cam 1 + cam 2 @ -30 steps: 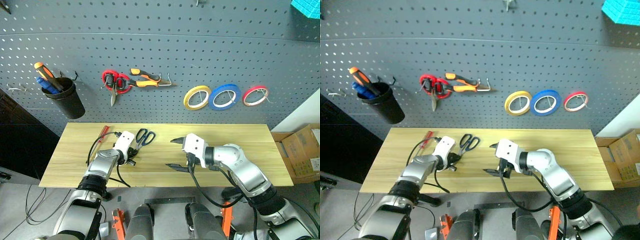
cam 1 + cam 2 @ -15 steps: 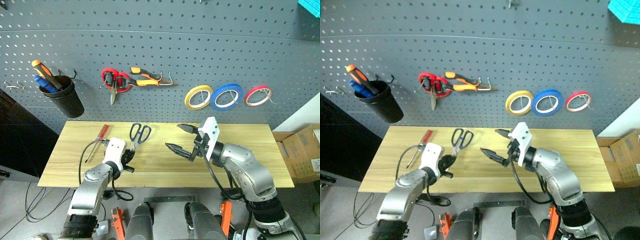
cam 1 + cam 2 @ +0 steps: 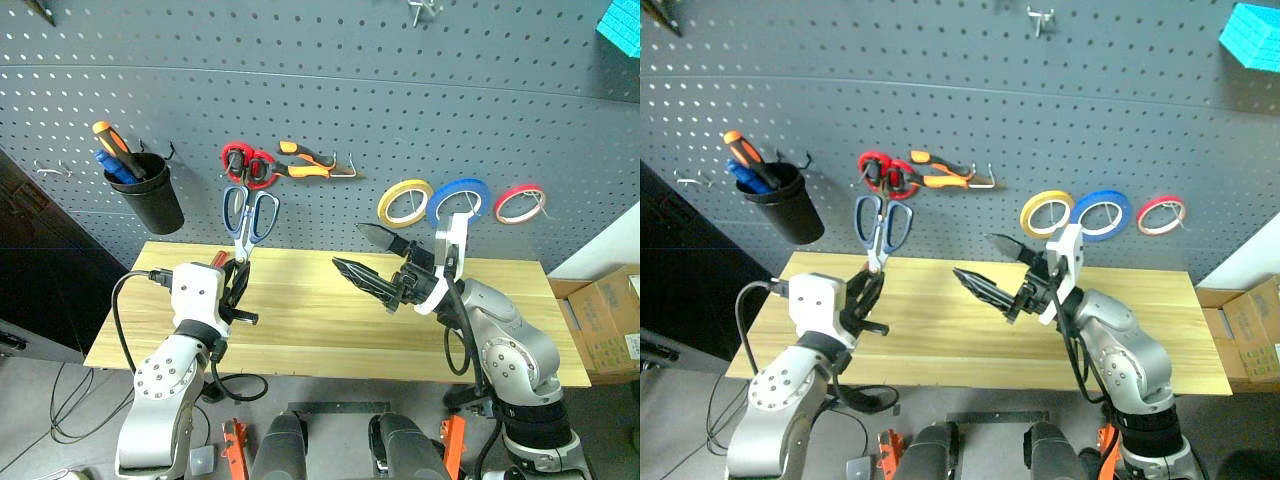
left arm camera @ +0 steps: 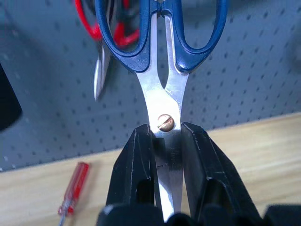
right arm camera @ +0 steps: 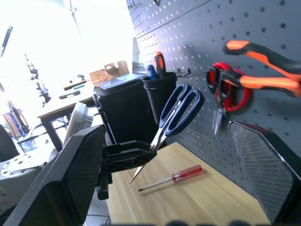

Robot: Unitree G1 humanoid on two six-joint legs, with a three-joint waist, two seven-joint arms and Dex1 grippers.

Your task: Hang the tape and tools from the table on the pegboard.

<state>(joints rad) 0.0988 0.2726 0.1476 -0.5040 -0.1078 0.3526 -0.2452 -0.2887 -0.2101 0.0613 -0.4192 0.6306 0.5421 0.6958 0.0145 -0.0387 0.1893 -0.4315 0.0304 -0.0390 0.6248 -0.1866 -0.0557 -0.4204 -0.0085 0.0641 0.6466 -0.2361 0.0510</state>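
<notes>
1. Left eye view: My left gripper [image 3: 237,290] sits at the lower left of the frame. It is clamped on the blue scissors [image 3: 246,222], down at the blades. The scissors stand up tall, with the loops on top, in front of the pegboard [image 3: 330,110]. The red scissors [image 3: 246,166] and the pliers [image 3: 312,165] hang just above them. I think the next job is to slip a blue loop over a free hook. My left arm has the scissors, so it is the one to do that.

2. Left eye view again: My right gripper [image 3: 368,254] is in the middle of the frame, with its two fingers wide apart and nothing in them. It points left, toward the scissors. The yellow ring [image 3: 405,202], the blue tape [image 3: 456,201] and the red ring [image 3: 520,203] already hang at the right.

3. Right eye view: The black cup [image 3: 789,202] hangs at the upper left. The table [image 3: 1140,300] lies below the board.

4. Left wrist view: My two black fingers [image 4: 136,165] pinch the blades just under the brass screw. The blue loops reach the top of the frame. The red screwdriver [image 4: 73,188] lies on the table at the lower left, so it still needs hanging.

5. Right wrist view: The scissors lean in the middle, with their loops next to the black cup. The screwdriver lies flat below them.
</notes>
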